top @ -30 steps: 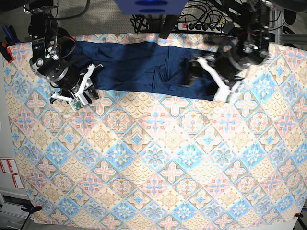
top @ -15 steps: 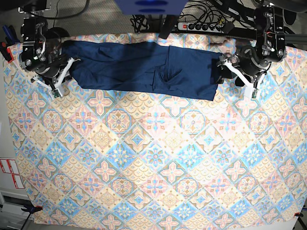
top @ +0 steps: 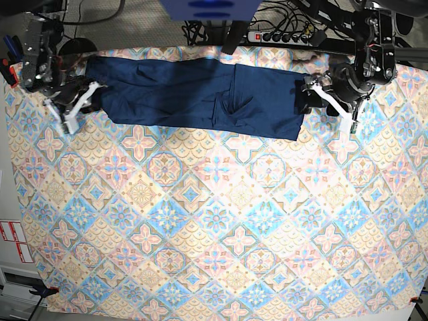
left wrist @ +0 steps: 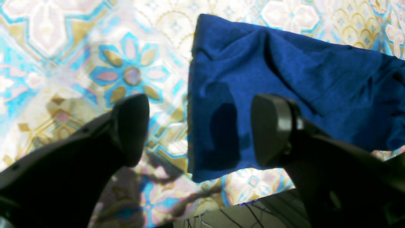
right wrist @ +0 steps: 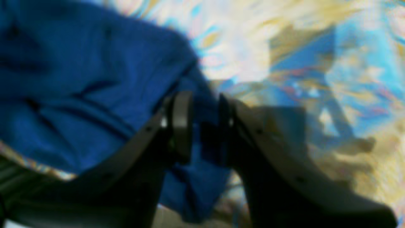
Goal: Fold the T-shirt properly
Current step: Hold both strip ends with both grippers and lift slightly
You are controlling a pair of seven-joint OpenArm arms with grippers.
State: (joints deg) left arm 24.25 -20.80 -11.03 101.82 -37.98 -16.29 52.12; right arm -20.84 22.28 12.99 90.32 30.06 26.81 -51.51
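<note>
One soft navy knit T-shirt (top: 194, 97) lies as a long, creased band across the far edge of the tabletop (top: 214, 221), which wears a cloth of blue, pink and gold floral tiles. At the band's right end the left claw (left wrist: 199, 129) stands wide, its rounded black pads straddling the shirt's straight edge. At the left end the right claw (right wrist: 205, 126) is narrow, seemingly hovering above the fabric, though that view is blurred.

A patterned tablecloth (top: 214, 221) of blue, pink and yellow floral tiles covers the table, with a power strip (top: 281, 35) and black cables (top: 200, 30) beyond its far edge.
</note>
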